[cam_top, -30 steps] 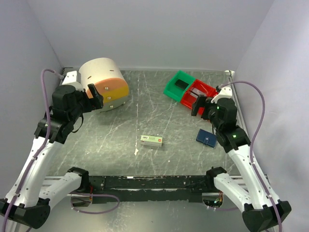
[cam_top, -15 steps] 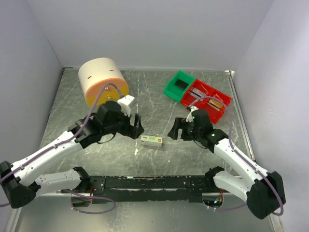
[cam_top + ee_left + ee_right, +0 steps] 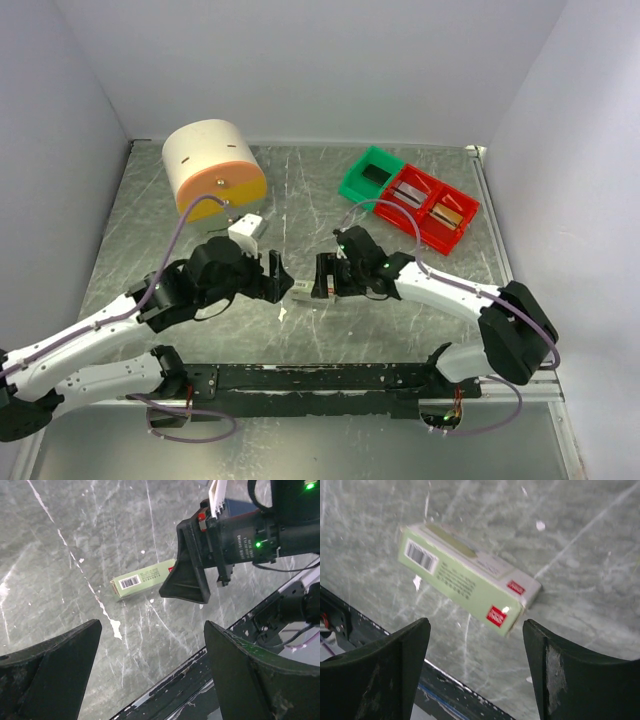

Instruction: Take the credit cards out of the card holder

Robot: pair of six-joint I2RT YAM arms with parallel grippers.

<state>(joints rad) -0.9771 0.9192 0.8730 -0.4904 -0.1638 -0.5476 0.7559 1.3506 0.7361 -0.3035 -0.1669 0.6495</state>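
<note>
pale box (image 3: 141, 580): flat on table (image 3: 300, 200) | cream-orange drum (image 3: 211, 166): rear left | green bin (image 3: 351, 189), red bins (image 3: 424, 206): rear right

Left arm (image 3: 100, 325) and right arm (image 3: 445, 290) reach inward, nearly meeting; left fingers (image 3: 50, 680) and right fingers (image 3: 375, 680) spread wide.

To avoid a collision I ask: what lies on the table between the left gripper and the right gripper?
A pale green box with a barcode lies there, and the right gripper is over one end. The left wrist view shows it plainly.
</note>
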